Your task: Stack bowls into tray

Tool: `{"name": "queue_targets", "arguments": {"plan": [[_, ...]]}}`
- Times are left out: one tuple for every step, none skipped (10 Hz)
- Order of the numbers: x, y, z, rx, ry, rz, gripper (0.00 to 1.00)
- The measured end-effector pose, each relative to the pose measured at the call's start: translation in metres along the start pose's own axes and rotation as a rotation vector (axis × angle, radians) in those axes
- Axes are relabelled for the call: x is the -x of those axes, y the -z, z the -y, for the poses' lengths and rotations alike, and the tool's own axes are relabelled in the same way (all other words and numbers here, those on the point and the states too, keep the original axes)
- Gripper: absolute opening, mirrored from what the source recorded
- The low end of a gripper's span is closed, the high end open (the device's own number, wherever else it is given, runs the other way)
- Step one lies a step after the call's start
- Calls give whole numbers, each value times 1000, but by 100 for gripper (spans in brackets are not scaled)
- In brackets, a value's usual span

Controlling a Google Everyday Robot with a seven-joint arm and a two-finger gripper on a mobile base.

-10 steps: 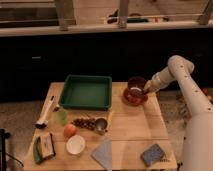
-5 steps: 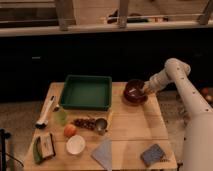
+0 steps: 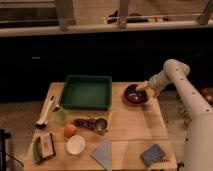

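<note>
- Gripper (image 3: 141, 87) at the end of the white arm (image 3: 172, 75), lowered over the right rim of the dark maroon bowl (image 3: 134, 94)
- Fingers open; whether anything is held, unclear
- Maroon bowl resting on the wooden table (image 3: 130, 127) near its far right corner, just right of the green tray (image 3: 87, 92) and outside it
- Some pale glints visible inside the maroon bowl; whether a second bowl is nested there cannot be told
- Green tray near the far edge of the table, left of centre, with raised sides and a bare floor
- White brush-like tool (image 3: 46, 111) lying along the left edge, a green cup (image 3: 61, 116) beside it
- Small metal cup (image 3: 101, 125) near the table's middle, next to a dark cluster of small items (image 3: 83, 122)
- Orange fruit (image 3: 70, 130) and white bowl (image 3: 76, 144) toward the front left
- Grey-blue cloth (image 3: 103, 152) at the front edge, dark sponge (image 3: 154, 154) at the front right
</note>
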Motion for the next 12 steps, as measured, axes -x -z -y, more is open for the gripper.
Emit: {"name": "queue_targets", "arguments": {"plan": [[0, 0, 1, -1, 5, 0, 80], [-1, -1, -1, -5, 9, -1, 80], [-1, -1, -4, -12, 19, 1, 80], [-1, -5, -5, -19, 32, 8, 80], [-1, -8, -6, -27, 42, 17, 80], [-3, -13, -8, -34, 55, 26, 80], [-5, -17, -9, -39, 61, 32, 80], [-7, -20, -10, -44, 67, 37, 80], [-8, -23, -12, -50, 70, 43, 80], [-11, -25, -13, -60, 74, 47, 80], [-13, -26, -12, -70, 77, 51, 80], [-14, -27, -11, -78, 80, 54, 80]]}}
